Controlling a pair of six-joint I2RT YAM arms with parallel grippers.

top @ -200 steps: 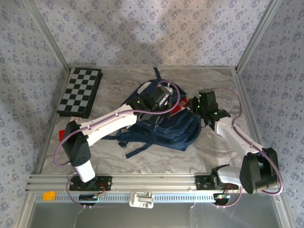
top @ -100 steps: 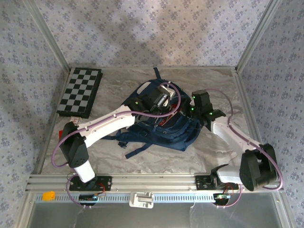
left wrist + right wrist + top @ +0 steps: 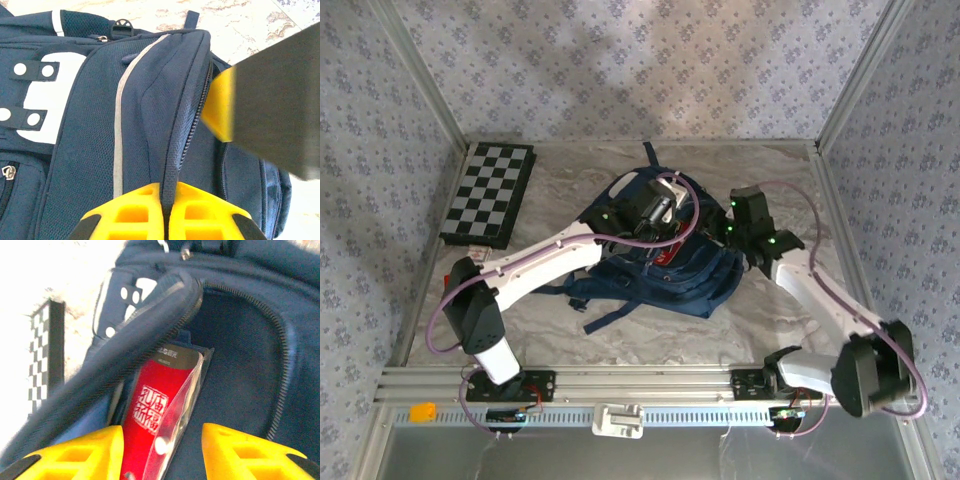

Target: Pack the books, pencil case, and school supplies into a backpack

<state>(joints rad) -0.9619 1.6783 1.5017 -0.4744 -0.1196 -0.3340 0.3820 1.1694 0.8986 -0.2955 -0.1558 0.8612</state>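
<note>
pencil case (image 3: 155, 405) btm cut off at edge, partly behind backpack (image 3: 150, 325) flap

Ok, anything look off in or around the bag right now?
Nothing spilled or damaged. The pencil case lies slanted in the backpack's open compartment, one side tucked under the zipper rim that the left hand pinches. The right hand hangs open over it.

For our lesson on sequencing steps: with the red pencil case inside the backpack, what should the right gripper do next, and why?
Probably back the right gripper straight out: its jaws stand open, the pencil case lies inside the backpack, whose flap the left gripper pinches.
</note>
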